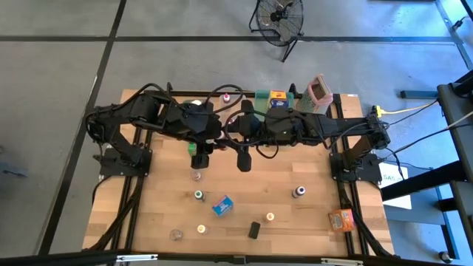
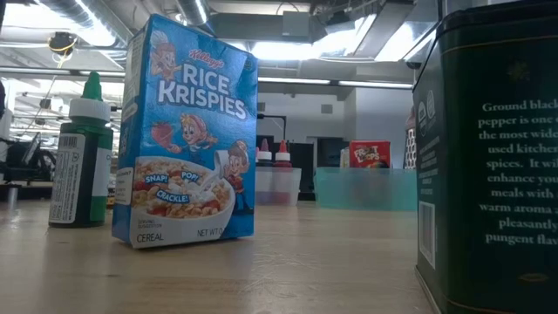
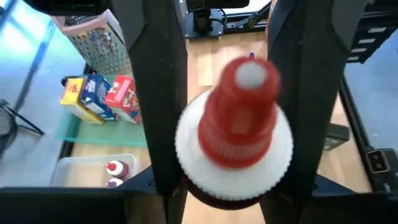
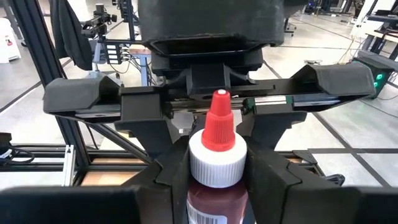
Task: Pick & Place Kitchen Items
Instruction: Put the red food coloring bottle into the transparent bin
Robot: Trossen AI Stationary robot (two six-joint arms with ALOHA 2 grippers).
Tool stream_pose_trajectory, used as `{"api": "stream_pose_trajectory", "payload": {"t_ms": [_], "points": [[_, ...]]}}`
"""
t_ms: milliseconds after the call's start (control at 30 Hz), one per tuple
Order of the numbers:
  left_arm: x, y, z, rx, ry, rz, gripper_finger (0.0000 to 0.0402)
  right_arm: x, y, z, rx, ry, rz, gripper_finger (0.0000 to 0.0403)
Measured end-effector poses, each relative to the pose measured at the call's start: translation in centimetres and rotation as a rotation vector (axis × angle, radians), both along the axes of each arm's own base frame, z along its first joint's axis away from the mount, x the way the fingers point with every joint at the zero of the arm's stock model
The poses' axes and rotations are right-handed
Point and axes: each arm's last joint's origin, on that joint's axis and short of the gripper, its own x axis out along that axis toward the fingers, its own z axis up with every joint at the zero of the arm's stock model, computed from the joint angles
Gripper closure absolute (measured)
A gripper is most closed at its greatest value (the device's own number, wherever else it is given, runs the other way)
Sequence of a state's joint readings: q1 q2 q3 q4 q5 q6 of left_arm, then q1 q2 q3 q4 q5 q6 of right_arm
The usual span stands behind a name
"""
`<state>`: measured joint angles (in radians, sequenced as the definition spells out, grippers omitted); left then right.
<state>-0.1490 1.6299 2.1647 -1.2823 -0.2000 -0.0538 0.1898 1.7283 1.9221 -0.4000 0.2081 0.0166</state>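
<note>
Above the back half of the wooden table (image 1: 148, 214), the two arms meet, and their dark bulk hides the handover from overhead. The wrist views show it instead. The right gripper (image 4: 217, 171) pinches the body of a small bottle (image 4: 217, 134), a round plastic thing with a red cone cap, a ribbed white collar and dark red contents; its label is cut off at the frame edge. The left gripper (image 3: 227, 124) sits straddling the same bottle's collar from the cap end, but whether it grips or only flanks cannot be told.

At table height, neither arm shows. A glossy blue cereal box (image 2: 187, 131) stands upright beside a green-capped bottle (image 2: 83, 157), and a dark pepper tin (image 2: 497, 157) is cropped on the right. Blurred behind them are a clear bin (image 2: 277, 185) and a green tray (image 2: 366, 187).

Bare wood lies open toward the front edge, dotted with well-spaced jars, a blue box (image 1: 222, 205) and an orange box (image 1: 341, 219).
</note>
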Motion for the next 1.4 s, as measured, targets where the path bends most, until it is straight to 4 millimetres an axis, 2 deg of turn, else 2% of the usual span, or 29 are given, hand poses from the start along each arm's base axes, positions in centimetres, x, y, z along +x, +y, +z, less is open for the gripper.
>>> {"api": "stream_pose_trajectory", "payload": {"t_ms": [300, 633, 833, 1000, 1133, 1300, 1400], "points": [[0.1, 0.2, 0.2, 0.068, -0.020, 0.035, 0.0210, -0.5, -0.2, 0.0, 0.004, 0.023, -0.047, 0.0279], [-0.7, 0.6, -0.5, 0.179, 0.089, 0.075, 0.0204, -4.2, -0.7, 0.0, -0.054, 0.222, -0.218, 0.0279], [-0.9, 0.6, -0.7, 0.180, 0.109, 0.086, 0.0204, -9.8, -1.9, 1.2, -0.155, 0.342, -0.424, 0.0279], [-0.9, 0.7, -0.6, 0.206, 0.106, 0.105, 0.0204, -16.5, -3.5, 3.4, -0.079, 0.346, -0.484, 0.0279], [-0.9, 0.8, -0.6, 0.228, 0.104, 0.124, 0.0204, -21.9, -4.7, 4.4, -0.001, 0.353, -0.495, 0.0279], [-0.9, 1.0, -0.6, 0.227, 0.107, 0.124, 0.0204, -27.2, -5.8, 4.0, 0.124, 0.334, -0.470, 0.0279], [-0.9, 1.1, -0.6, 0.214, 0.103, 0.139, 0.0203, -28.8, -6.1, 2.8, 0.171, 0.307, -0.423, 0.0279]]}}
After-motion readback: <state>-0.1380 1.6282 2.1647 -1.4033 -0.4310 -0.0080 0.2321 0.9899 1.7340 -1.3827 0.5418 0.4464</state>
